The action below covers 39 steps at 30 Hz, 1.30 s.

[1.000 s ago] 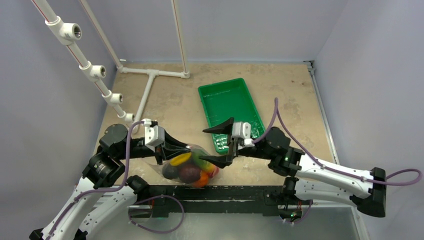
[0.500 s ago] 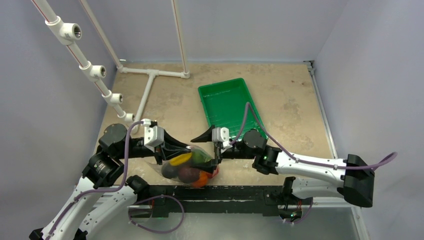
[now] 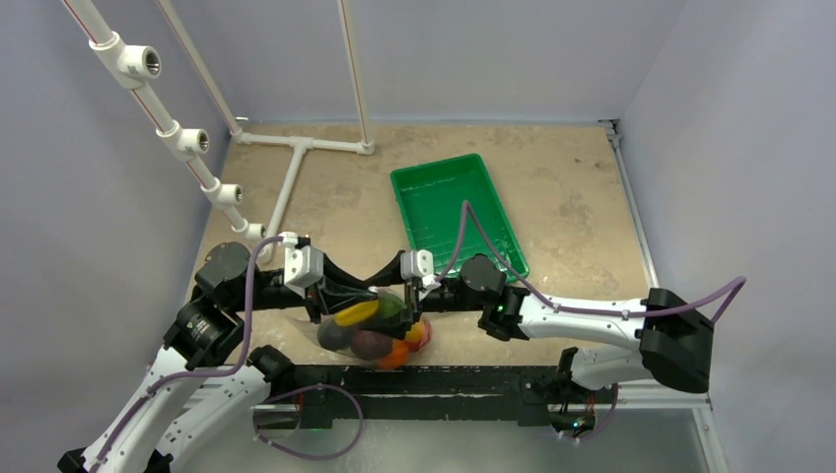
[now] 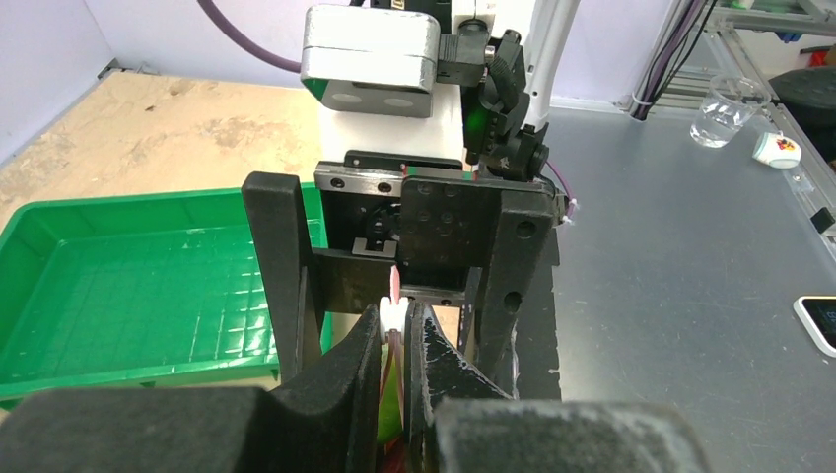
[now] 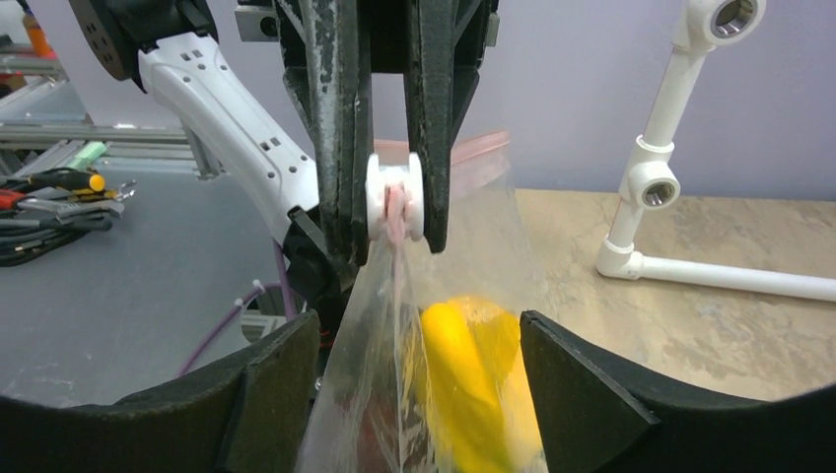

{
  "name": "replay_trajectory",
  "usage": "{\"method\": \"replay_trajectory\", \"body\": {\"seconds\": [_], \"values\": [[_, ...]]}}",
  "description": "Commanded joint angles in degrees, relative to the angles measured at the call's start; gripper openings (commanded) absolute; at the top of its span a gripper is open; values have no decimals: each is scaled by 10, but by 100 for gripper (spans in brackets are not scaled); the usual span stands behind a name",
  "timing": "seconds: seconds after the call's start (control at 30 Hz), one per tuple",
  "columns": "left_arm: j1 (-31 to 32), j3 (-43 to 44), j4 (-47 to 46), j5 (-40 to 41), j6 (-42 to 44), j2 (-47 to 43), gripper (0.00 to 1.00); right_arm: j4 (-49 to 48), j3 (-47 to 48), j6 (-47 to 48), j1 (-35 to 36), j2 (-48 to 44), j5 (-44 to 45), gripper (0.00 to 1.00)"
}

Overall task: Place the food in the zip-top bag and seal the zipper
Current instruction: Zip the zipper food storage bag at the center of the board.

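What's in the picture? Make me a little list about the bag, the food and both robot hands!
zip-top bag: held up by its mouth
food: inside the bag, yellow pepper showing
zipper: white slider pinched by the left gripper
left gripper: jaws shut on the zipper
right gripper: jaws wide open, facing the bag
green tray: on the table behind

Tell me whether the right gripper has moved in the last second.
Yes. The right gripper slid left, away from the green tray, toward the zip-top bag.
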State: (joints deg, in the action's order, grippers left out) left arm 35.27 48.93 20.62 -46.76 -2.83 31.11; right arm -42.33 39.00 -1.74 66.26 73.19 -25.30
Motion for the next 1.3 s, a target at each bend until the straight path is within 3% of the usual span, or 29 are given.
{"method": "replay_trajectory", "body": {"seconds": [0.0,0.2,0.43,0.47,1.27], "values": [[-3,9,-46,-15,-15,0,0,-59,34,-19,7,15,-16,74],[-3,7,-48,-18,-17,2,0,-69,49,-20,13,39,-20,55],[-2,1,-50,-18,-20,-1,0,-69,63,-23,18,60,-28,3],[-2,1,-49,-18,-20,-1,0,-68,64,-23,19,61,-23,0],[-2,9,-19,22,-2,2,0,-81,-11,-66,27,-121,231,0]]}}
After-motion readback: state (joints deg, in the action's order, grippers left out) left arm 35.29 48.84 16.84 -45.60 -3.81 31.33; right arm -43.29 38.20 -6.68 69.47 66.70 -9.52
